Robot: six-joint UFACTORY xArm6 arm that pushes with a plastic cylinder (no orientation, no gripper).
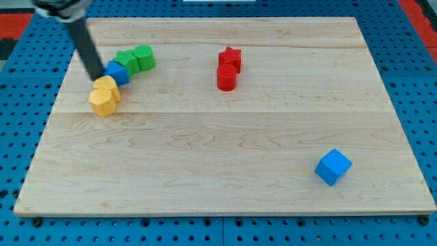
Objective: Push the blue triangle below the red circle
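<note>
The blue triangle [118,72] lies at the board's upper left, wedged between the green blocks and the yellow blocks. The red circle [227,78] stands at the upper middle, with a red star [230,57] touching it just above. My tip [94,76] rests at the blue triangle's left edge, touching or nearly touching it, just above the yellow blocks. The dark rod slants up to the view's top left.
A green star [126,59] and a green block [144,57] sit up and right of the blue triangle. Two yellow blocks [104,96] sit just below it. A blue cube [333,167] lies at the lower right. The wooden board [225,171] ends at blue pegboard.
</note>
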